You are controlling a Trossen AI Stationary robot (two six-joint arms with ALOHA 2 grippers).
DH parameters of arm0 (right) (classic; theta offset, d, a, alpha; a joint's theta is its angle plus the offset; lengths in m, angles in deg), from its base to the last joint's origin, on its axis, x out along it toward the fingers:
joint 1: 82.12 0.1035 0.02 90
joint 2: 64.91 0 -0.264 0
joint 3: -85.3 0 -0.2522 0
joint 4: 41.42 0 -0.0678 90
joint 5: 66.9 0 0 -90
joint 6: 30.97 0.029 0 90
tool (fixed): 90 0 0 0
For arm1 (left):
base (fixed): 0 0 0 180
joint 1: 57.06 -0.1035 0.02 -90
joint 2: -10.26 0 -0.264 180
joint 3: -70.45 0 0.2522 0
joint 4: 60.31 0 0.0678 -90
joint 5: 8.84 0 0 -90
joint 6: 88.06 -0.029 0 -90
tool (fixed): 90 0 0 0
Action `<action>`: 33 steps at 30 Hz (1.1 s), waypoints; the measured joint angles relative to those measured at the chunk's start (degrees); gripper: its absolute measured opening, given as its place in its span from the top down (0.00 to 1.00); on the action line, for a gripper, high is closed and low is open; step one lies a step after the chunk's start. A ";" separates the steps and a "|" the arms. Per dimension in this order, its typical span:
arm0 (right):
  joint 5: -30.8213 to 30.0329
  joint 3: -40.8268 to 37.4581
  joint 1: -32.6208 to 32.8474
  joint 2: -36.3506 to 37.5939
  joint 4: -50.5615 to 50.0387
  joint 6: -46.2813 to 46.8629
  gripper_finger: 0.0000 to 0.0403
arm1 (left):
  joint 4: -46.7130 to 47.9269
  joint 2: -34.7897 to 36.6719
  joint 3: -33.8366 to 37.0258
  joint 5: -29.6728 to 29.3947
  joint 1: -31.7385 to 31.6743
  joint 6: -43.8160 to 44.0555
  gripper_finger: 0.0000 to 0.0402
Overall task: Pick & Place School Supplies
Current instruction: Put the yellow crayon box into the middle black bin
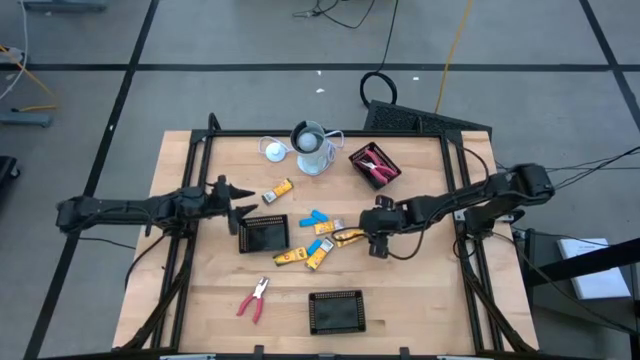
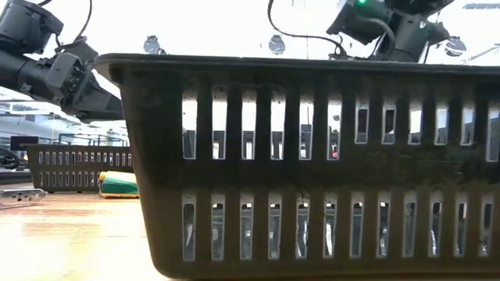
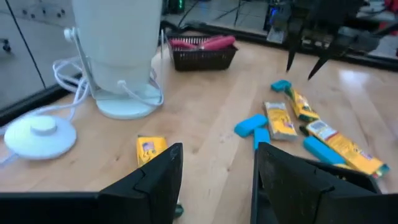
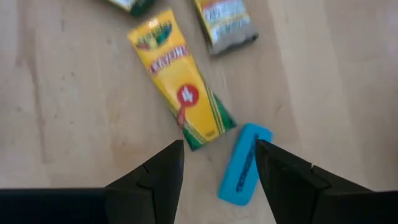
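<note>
While both arms' fingers gape empty, right gripper (image 4: 214, 171) over flat yellow crayon box (image 4: 181, 87), rounded blue eraser (image 4: 245, 163), left gripper (image 3: 214, 171) beside mesh tray (image 1: 264, 234).

Wooden table (image 1: 400, 290): trays (image 1: 335, 311), supplies (image 1: 312, 252).

Crayon packs (image 1: 318, 252) lie between two trays (image 1: 264, 235) (mid-table).

You can read a white "4" in a red circle on the yellow crayon box (image 4: 182, 93); its other print is blurred.
</note>
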 joint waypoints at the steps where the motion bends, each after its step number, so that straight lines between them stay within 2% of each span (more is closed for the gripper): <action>1: -0.07 0.09 0.00 0.36 0.27 -0.51 0.53 | -0.11 -1.59 -0.33 0.07 -0.11 0.26 0.47; 5: -3.28 0.04 -0.01 2.36 0.38 -3.46 0.53 | -2.90 -9.93 -3.88 1.03 -0.02 0.40 0.47; 8: -6.24 0.10 -0.01 4.50 0.80 -5.70 0.53 | -1.58 -17.92 -9.09 0.66 -0.30 -0.21 0.47; 13: -7.33 0.09 -0.03 7.81 2.62 -9.41 0.53 | 6.80 -34.61 -20.30 1.36 -3.25 -1.53 0.46; 17: -7.44 0.09 -0.01 9.59 3.29 -11.55 0.53 | 14.30 -47.15 -28.15 -2.01 -7.02 -0.74 0.42; 20: -7.48 0.09 -0.02 10.33 3.04 -12.42 0.53 | 17.28 -54.37 -32.95 -2.07 -9.74 0.14 0.38; 24: -7.48 0.09 -0.01 10.46 2.74 -13.41 0.53 | 18.94 -61.12 -37.85 -1.46 -11.79 0.21 0.35; 28: -7.36 0.09 -0.01 10.48 1.55 -13.46 0.53 | 19.10 -65.18 -41.58 2.73 -12.86 0.45 0.36; 33: -7.26 0.09 0.04 10.48 0.82 -13.46 0.53 | 23.33 -69.89 -45.74 3.47 -13.70 1.73 0.35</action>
